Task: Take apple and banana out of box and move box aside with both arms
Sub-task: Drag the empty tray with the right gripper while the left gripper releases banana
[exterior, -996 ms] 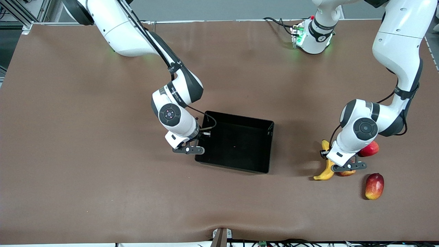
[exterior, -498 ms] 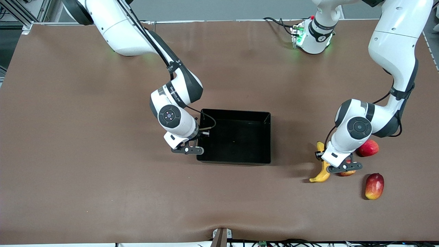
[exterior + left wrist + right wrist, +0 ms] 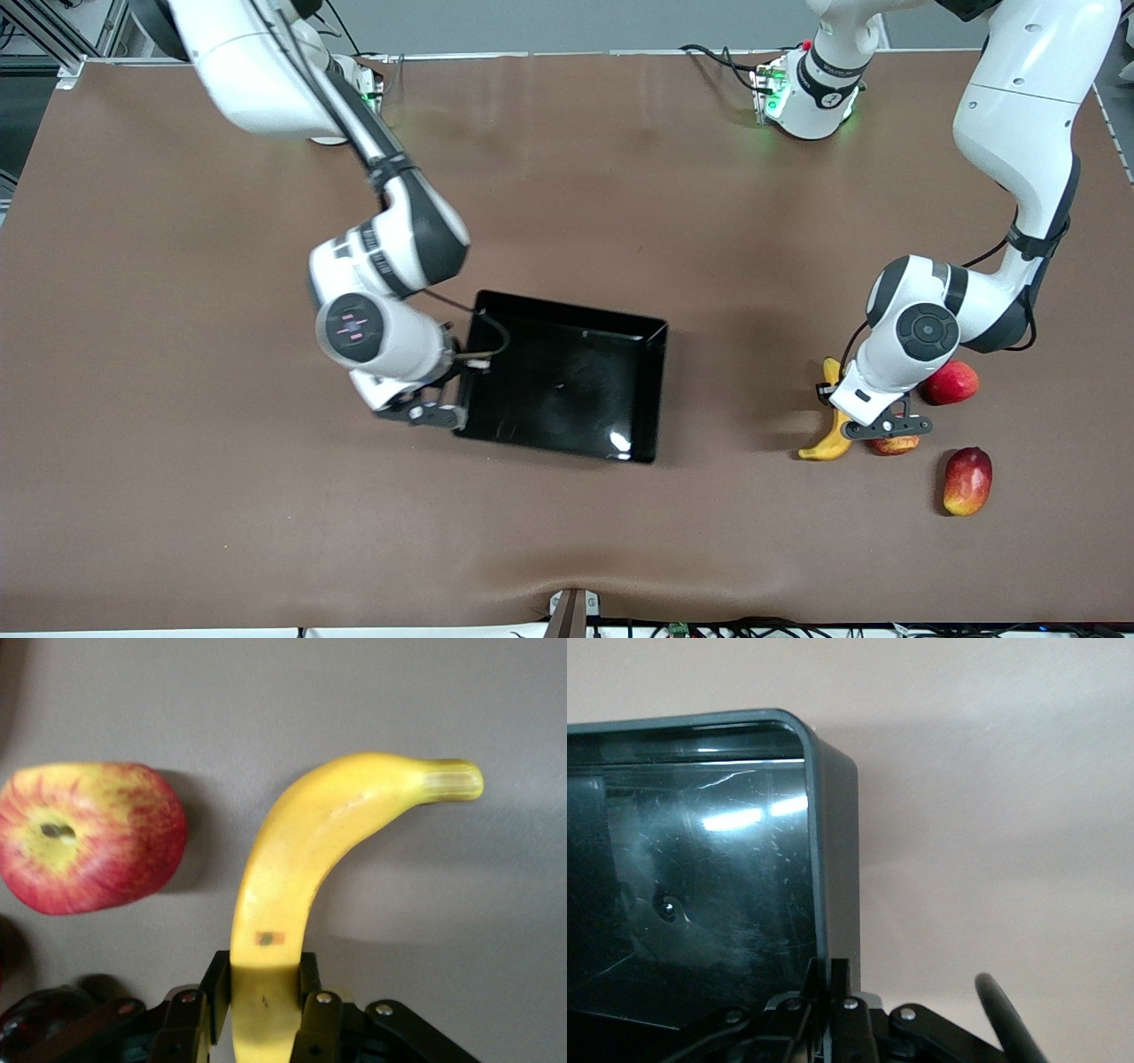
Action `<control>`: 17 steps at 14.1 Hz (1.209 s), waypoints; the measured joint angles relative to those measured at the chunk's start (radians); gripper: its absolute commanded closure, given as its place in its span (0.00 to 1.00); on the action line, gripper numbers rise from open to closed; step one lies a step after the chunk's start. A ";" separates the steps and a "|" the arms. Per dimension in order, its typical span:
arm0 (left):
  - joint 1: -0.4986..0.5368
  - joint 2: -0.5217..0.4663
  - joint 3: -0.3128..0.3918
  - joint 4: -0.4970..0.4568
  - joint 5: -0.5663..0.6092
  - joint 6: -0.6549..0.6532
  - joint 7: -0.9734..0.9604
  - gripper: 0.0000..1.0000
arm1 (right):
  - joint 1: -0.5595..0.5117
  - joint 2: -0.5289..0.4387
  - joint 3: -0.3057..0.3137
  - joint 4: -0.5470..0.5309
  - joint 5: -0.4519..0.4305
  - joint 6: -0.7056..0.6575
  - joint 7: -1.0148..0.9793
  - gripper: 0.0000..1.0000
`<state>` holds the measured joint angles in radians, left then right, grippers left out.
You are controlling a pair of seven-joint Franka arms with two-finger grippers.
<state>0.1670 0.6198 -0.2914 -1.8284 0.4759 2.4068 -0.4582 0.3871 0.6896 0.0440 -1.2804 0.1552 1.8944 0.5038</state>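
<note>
Box (image 3: 567, 390) hangs above mid-table, empty, my right gripper (image 3: 431, 413) pinching its wall alone, so it might twist or slip out. My left gripper (image 3: 873, 428) is clamped on the banana (image 3: 828, 439) beside the apple (image 3: 895, 445), and swinging could knock that rolling.

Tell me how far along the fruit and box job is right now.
Done: the box is empty, and the apple and banana lie on the table toward the left arm's end. In hand: the right gripper is shut on the box's wall, the box tilted; the left gripper is shut on the banana. Left: release the banana and set the box aside, which the left arm hasn't joined.
</note>
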 measured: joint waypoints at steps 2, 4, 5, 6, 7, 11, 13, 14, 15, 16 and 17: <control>0.008 0.000 0.001 -0.009 0.045 0.001 0.000 0.81 | -0.068 -0.014 -0.001 -0.003 0.000 -0.022 -0.093 1.00; 0.025 0.000 0.001 -0.009 0.074 0.002 0.000 0.00 | -0.142 -0.042 -0.002 -0.035 -0.001 -0.027 -0.207 1.00; 0.031 -0.002 0.001 -0.008 0.079 0.003 0.000 0.00 | -0.183 -0.063 -0.003 -0.063 -0.001 -0.029 -0.271 1.00; 0.034 -0.007 0.001 -0.007 0.080 0.004 0.000 0.00 | -0.223 -0.083 -0.003 -0.092 -0.001 -0.030 -0.327 1.00; 0.034 -0.016 -0.001 -0.005 0.080 0.004 0.000 0.00 | -0.266 -0.103 -0.004 -0.123 -0.001 -0.031 -0.385 1.00; 0.034 -0.081 -0.024 -0.001 0.079 -0.006 -0.002 0.00 | -0.426 -0.152 -0.007 -0.211 -0.007 -0.047 -0.562 1.00; 0.034 -0.126 -0.057 0.011 0.055 -0.066 -0.012 0.00 | -0.507 -0.158 -0.010 -0.241 -0.010 -0.052 -0.680 1.00; 0.033 -0.146 -0.074 0.031 0.006 -0.120 -0.013 0.00 | -0.555 -0.158 -0.011 -0.253 -0.012 -0.051 -0.741 1.00; 0.032 -0.163 -0.086 0.063 -0.044 -0.186 -0.013 0.00 | -0.603 -0.158 -0.012 -0.263 -0.013 -0.046 -0.799 1.00; 0.032 -0.177 -0.096 0.103 -0.075 -0.252 -0.012 0.00 | -0.646 -0.158 -0.013 -0.270 -0.014 -0.038 -0.852 1.00; 0.032 -0.188 -0.106 0.146 -0.092 -0.316 -0.011 0.00 | -0.685 -0.158 -0.013 -0.279 -0.014 -0.029 -0.894 1.00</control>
<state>0.1994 0.4313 -0.3975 -1.6826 0.3834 2.0909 -0.4690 -0.2983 0.5314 0.0309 -1.5591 0.1415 1.8655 -0.3898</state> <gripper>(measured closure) 0.000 0.943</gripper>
